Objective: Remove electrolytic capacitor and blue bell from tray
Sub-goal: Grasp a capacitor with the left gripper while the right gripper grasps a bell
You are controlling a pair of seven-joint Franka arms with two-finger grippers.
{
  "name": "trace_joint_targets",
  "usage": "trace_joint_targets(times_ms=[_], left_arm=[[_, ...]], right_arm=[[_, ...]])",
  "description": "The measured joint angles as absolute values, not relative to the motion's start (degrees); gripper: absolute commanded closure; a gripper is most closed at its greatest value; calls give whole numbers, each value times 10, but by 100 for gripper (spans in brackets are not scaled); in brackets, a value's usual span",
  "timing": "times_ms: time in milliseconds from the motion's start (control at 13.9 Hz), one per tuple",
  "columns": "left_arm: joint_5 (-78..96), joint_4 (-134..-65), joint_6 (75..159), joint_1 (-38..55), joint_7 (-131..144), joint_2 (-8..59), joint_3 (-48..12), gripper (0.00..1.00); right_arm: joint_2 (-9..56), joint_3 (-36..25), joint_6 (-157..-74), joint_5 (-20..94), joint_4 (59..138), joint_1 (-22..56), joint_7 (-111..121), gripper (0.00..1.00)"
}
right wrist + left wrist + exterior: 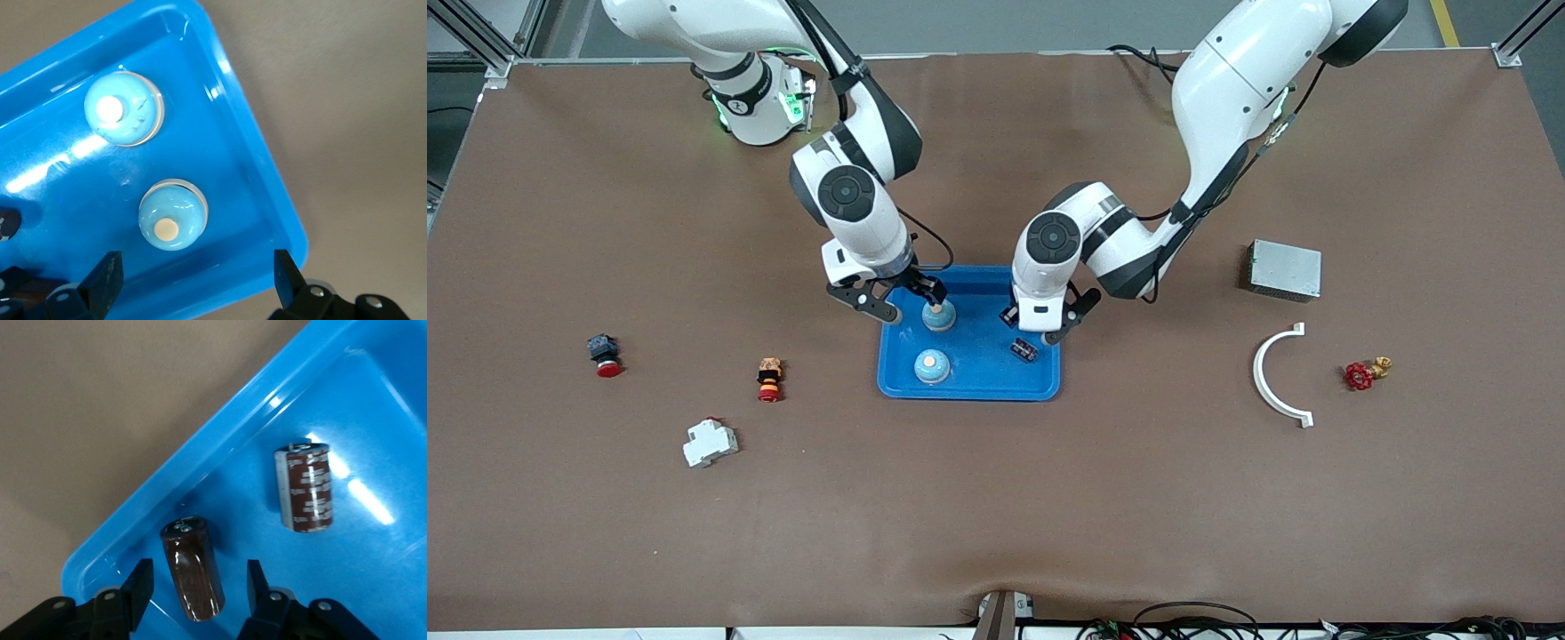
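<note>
R tool spread wide over tray, above bell; 2nd bell in tray nearer cam. L tool over tray's L-arm end, fingers partly spread either side of capacitor, contact unclear; capacitor's lower end in view. 2nd capacitor lies beside.

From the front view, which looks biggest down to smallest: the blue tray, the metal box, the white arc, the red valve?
1. Blue tray
2. White arc
3. Metal box, close to the arc in extent but more solid
4. Red valve
</note>
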State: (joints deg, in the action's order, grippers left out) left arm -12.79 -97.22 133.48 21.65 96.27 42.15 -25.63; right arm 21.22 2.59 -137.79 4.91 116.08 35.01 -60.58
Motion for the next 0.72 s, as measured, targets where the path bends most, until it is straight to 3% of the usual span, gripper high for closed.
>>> trace_joint_targets(times_ms=[143,287,717], left_arm=[[-128,-972,1335,217,967,427,-256,59],[-128,-972,1335,217,967,431,-256,100],[-143,-954,1330,214,973,421,-252,100]], right_arm=[[242,25,-1414,46,1161,359,-622,0],[277,23,-1453,35,1161,369,-646,0],[307,19,-1480,21,1149,373,-668,0]])
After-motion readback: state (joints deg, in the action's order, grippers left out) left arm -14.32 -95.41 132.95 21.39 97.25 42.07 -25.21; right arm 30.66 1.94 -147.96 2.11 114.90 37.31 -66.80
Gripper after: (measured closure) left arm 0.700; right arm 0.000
